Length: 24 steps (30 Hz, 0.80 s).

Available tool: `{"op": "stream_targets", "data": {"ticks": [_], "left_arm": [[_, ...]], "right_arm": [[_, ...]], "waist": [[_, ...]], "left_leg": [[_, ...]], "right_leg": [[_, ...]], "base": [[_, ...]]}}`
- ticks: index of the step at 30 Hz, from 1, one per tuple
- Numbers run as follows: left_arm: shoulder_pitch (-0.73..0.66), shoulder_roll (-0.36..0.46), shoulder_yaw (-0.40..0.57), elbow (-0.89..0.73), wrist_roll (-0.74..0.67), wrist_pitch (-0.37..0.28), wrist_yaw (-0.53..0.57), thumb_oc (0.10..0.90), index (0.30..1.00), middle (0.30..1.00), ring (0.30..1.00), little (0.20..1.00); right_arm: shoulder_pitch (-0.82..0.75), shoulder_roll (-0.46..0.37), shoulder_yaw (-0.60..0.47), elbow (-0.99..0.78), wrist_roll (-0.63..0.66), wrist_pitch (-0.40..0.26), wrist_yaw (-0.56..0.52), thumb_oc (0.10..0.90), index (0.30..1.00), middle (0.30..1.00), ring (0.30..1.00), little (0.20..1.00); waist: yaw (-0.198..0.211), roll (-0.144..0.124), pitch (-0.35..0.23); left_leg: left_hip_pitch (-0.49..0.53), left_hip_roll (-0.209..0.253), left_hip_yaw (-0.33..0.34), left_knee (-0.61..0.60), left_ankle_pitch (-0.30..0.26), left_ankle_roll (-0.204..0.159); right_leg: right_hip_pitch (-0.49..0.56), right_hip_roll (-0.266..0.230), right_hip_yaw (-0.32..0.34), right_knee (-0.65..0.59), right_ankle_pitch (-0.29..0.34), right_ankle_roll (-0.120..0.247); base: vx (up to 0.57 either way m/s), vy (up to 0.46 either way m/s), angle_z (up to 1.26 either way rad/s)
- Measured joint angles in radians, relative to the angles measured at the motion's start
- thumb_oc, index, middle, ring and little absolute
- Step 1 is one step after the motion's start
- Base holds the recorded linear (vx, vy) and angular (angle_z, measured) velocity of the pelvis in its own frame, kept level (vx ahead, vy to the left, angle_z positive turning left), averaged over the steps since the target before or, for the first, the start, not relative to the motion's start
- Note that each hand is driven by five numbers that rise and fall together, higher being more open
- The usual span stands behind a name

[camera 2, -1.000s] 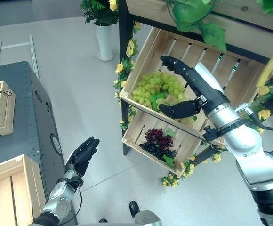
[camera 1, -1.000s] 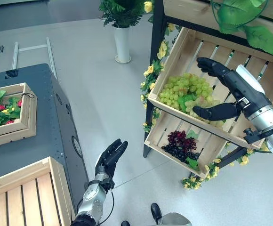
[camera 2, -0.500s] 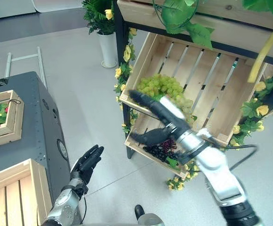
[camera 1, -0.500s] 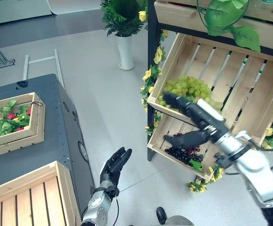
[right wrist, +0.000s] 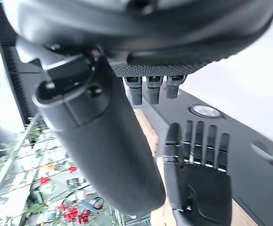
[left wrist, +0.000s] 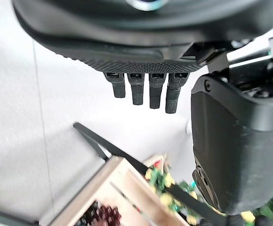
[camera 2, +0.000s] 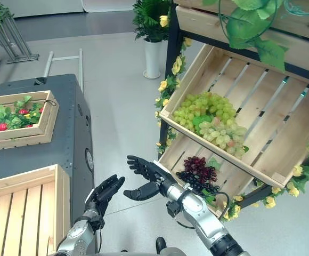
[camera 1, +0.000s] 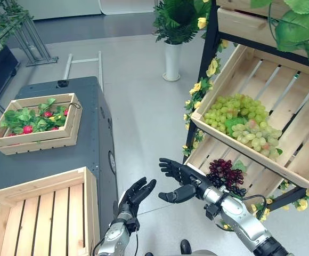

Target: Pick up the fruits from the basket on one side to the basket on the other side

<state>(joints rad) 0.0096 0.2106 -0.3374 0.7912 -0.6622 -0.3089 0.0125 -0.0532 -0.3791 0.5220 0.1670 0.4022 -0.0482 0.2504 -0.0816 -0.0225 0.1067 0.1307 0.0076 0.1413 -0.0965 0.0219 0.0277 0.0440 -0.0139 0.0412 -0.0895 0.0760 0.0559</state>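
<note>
Withdrawn from the green grapes (camera 1: 240,118), right hand (camera 1: 182,178) hangs empty, fingers spread, facing the likewise spread left hand (camera 1: 135,195). Grapes remain in the tilted crate (camera 1: 303,128) behind the hand; recommend re-reaching, enclosing one bunch fully.

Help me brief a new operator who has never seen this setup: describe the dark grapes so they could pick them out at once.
Start at the wooden display stand on the robot's right, trimmed with yellow flowers. It holds two slanted slatted crates; take the lower crate, beneath the one piled with green grapes. The dark grapes lie there, one dark red bunch and one black bunch side by side, much smaller than the pale green pile above.
</note>
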Motion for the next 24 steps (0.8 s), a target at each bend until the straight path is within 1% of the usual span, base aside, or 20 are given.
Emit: {"op": "stream_targets", "data": {"ticks": [3, 8, 11, 12, 14, 15, 16, 17, 19, 20, 22, 24], "left_arm": [[0.004, -0.002, 0.000, 0.036, 0.000, 0.000, 0.002, 0.800, 0.900, 0.900, 0.900, 0.900], [0.045, -0.003, 0.013, 0.077, 0.032, 0.009, 0.000, 0.800, 0.900, 0.900, 0.900, 0.900], [0.059, -0.005, 0.012, 0.102, 0.061, 0.022, 0.000, 0.800, 0.900, 0.900, 0.900, 0.900], [0.061, -0.009, 0.013, 0.138, 0.073, 0.023, 0.001, 0.800, 0.900, 0.900, 0.900, 0.900], [0.062, -0.013, 0.013, 0.183, 0.082, 0.033, 0.001, 0.800, 0.900, 0.900, 0.900, 0.900], [0.062, -0.016, 0.013, 0.217, 0.088, 0.039, 0.003, 0.800, 0.900, 0.900, 0.900, 0.900], [0.062, -0.017, 0.013, 0.234, 0.094, 0.040, 0.003, 0.800, 0.900, 0.900, 0.900, 0.900], [0.058, -0.023, 0.013, 0.278, 0.106, 0.041, 0.002, 0.800, 0.900, 0.900, 0.900, 0.900], [0.059, -0.026, 0.011, 0.316, 0.128, 0.042, 0.003, 0.800, 0.900, 0.900, 0.900, 0.900], [0.057, -0.026, 0.009, 0.347, 0.172, 0.041, 0.002, 0.800, 0.900, 0.900, 0.900, 0.900], [0.048, -0.026, 0.007, 0.370, 0.215, 0.040, 0.000, 0.800, 0.900, 0.900, 0.900, 0.900], [0.039, -0.025, 0.004, 0.383, 0.264, 0.041, -0.001, 0.800, 0.900, 0.900, 0.900, 0.900]], "right_arm": [[0.000, 0.042, 0.003, 0.094, 0.007, -0.001, -0.033, 0.800, 0.900, 0.900, 0.900, 0.900], [0.021, 0.060, 0.000, 0.243, 0.078, -0.002, -0.069, 0.800, 0.900, 0.900, 0.900, 0.900], [0.043, 0.078, -0.006, 0.321, 0.079, -0.002, -0.077, 0.800, 0.900, 0.900, 0.900, 0.900], [0.044, 0.090, -0.009, 0.381, 0.079, -0.002, -0.083, 0.800, 0.900, 0.900, 0.900, 0.900], [0.050, 0.112, -0.013, 0.443, 0.079, -0.005, -0.102, 0.800, 0.900, 0.900, 0.900, 0.900], [0.053, 0.145, -0.048, 0.509, 0.079, -0.006, -0.109, 0.800, 0.900, 0.900, 0.900, 0.900], [0.056, 0.154, -0.055, 0.541, 0.079, -0.015, -0.119, 0.800, 0.900, 0.900, 0.900, 0.900], [0.055, 0.179, -0.091, 0.623, 0.079, -0.031, -0.127, 0.800, 0.900, 0.900, 0.900, 0.900], [0.055, 0.181, -0.099, 0.686, 0.078, -0.039, -0.154, 0.800, 0.900, 0.900, 0.900, 0.900], [0.048, 0.193, -0.132, 0.774, 0.077, -0.059, -0.159, 0.800, 0.900, 0.900, 0.900, 0.900], [0.046, 0.192, -0.169, 0.886, 0.076, -0.080, -0.175, 0.800, 0.900, 0.900, 0.900, 0.900], [0.048, 0.187, -0.197, 0.972, 0.072, -0.081, -0.185, 0.800, 0.900, 0.900, 0.900, 0.900]], "waist": [[0.018, 0.006, -0.004], [0.032, 0.024, -0.015], [0.047, 0.029, -0.021], [0.048, 0.030, -0.026], [0.047, 0.031, -0.027], [0.047, 0.029, -0.030], [0.046, 0.029, -0.032], [0.048, 0.028, -0.036], [0.050, 0.028, -0.036], [0.052, 0.028, -0.039], [0.059, 0.030, -0.043], [0.067, 0.031, -0.057]], "left_leg": [[-0.001, 0.002, -0.008, 0.000, 0.001, -0.001], [-0.002, 0.001, -0.045, 0.000, 0.003, -0.002], [-0.003, 0.003, -0.054, 0.000, 0.004, -0.003], [-0.004, 0.004, -0.057, 0.000, 0.004, -0.004], [-0.006, 0.005, -0.061, 0.000, 0.005, -0.005], [-0.008, 0.005, -0.067, 0.000, 0.006, -0.006], [-0.009, 0.005, -0.070, 0.000, 0.006, -0.007], [-0.009, 0.005, -0.074, 0.000, 0.006, -0.007], [-0.010, 0.005, -0.076, 0.000, 0.006, -0.007], [-0.010, 0.005, -0.079, 0.000, 0.006, -0.007], [-0.014, 0.005, -0.085, 0.000, 0.005, -0.004], [-0.015, 0.006, -0.087, 0.000, 0.005, -0.004]], "right_leg": [[0.003, 0.000, -0.014, 0.000, -0.003, -0.002], [0.017, -0.004, -0.050, 0.000, -0.013, -0.004], [0.019, -0.002, -0.058, 0.000, -0.017, -0.008], [0.019, -0.002, -0.063, -0.001, -0.018, -0.008], [0.019, -0.001, -0.069, -0.001, -0.020, -0.010], [0.020, -0.001, -0.075, 0.000, -0.021, -0.011], [0.019, -0.001, -0.075, -0.001, -0.021, -0.011], [0.021, -0.001, -0.078, 0.000, -0.022, -0.012], [0.021, -0.001, -0.079, -0.001, -0.022, -0.012], [0.021, -0.001, -0.081, -0.002, -0.023, -0.012], [0.021, -0.001, -0.083, -0.003, -0.025, -0.016], [0.019, -0.001, -0.084, -0.004, -0.026, -0.018]], "base": [[0.01, -0.018, 0.16], [0.03, -0.016, 0.20], [0.02, -0.011, 0.10], [0.02, -0.014, 0.08], [0.02, -0.014, 0.10], [0.02, -0.013, 0.11], [0.02, -0.018, 0.12], [0.02, -0.018, 0.06], [0.02, -0.025, 0.04], [0.02, -0.030, 0.06], [0.02, -0.023, 0.07], [0.01, -0.012, 0.02]]}}
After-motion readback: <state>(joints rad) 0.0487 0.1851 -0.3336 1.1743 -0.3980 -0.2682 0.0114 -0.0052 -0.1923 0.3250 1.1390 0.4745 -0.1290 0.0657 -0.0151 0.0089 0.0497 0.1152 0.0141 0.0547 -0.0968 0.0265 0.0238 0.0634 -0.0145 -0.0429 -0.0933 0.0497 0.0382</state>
